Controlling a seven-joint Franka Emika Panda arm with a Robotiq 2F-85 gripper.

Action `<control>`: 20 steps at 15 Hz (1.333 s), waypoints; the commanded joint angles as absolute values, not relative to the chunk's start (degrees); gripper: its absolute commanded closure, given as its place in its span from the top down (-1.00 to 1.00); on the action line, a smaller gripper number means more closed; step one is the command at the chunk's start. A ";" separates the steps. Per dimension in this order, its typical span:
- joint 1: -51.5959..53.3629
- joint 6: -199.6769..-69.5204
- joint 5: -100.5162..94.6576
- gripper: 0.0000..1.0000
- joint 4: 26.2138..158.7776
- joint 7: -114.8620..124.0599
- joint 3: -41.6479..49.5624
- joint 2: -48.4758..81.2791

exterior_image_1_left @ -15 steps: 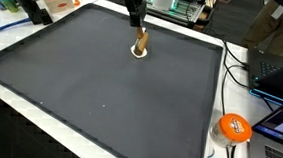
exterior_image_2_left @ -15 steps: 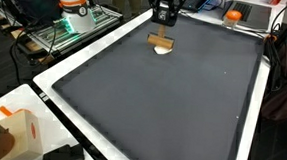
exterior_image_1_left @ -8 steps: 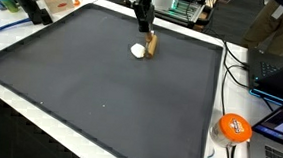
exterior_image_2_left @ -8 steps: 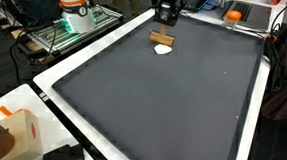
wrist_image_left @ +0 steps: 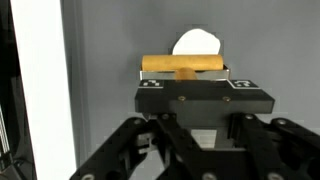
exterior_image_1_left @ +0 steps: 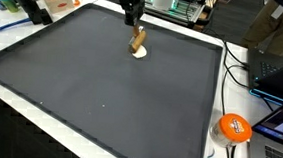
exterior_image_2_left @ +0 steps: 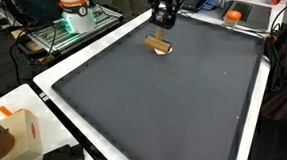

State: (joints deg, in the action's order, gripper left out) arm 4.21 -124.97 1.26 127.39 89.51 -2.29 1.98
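Note:
A wooden T-shaped tool [exterior_image_1_left: 138,39] hangs from my gripper [exterior_image_1_left: 134,16] at the far side of a dark grey mat [exterior_image_1_left: 101,86]. Its crossbar rests at a small white lump [exterior_image_1_left: 139,53] on the mat. In the second exterior view the gripper [exterior_image_2_left: 164,15] holds the tool [exterior_image_2_left: 160,43] just over the lump [exterior_image_2_left: 168,50]. In the wrist view the crossbar [wrist_image_left: 182,65] lies level above the gripper [wrist_image_left: 186,80], with the white lump [wrist_image_left: 197,43] behind it. The fingertips are hidden by the gripper body; the tool's stem runs into it.
The mat has a dark border [exterior_image_1_left: 226,85]. An orange round object [exterior_image_1_left: 233,128], cables and a laptop [exterior_image_1_left: 282,74] lie beyond one side. A white box [exterior_image_2_left: 20,133] stands at the near corner. Shelving and equipment [exterior_image_2_left: 73,11] stand past the far edge.
Half a second ago the tool stood off to one side of the white lump; it has swung back against it, much as one second ago. The lump has hardly shifted.

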 commanded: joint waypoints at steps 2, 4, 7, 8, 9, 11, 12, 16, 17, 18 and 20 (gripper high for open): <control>2.82 -125.68 -7.45 -0.57 129.15 94.09 -0.83 3.16; 2.13 -125.75 -1.62 -0.57 129.73 86.13 -0.92 -0.34; 2.15 -122.55 0.99 -0.57 129.89 74.75 -1.28 -7.86; 2.53 -120.57 0.68 -0.57 129.39 72.20 -1.71 -9.74; 2.95 -118.47 0.12 -0.57 128.85 70.02 -2.43 -11.64; 3.80 -115.02 0.42 -0.57 127.87 65.67 -4.08 -14.93; 4.27 -113.88 0.65 -0.57 127.69 63.49 -4.92 -16.48; 6.50 -112.54 0.88 -0.57 128.55 55.26 -8.54 -21.21; 6.92 -112.79 0.82 -0.57 129.05 52.80 -9.11 -21.85; 7.33 -113.28 0.84 -0.57 129.82 50.29 -9.52 -22.55; 8.03 -114.22 1.00 -0.57 131.68 44.53 -10.00 -23.51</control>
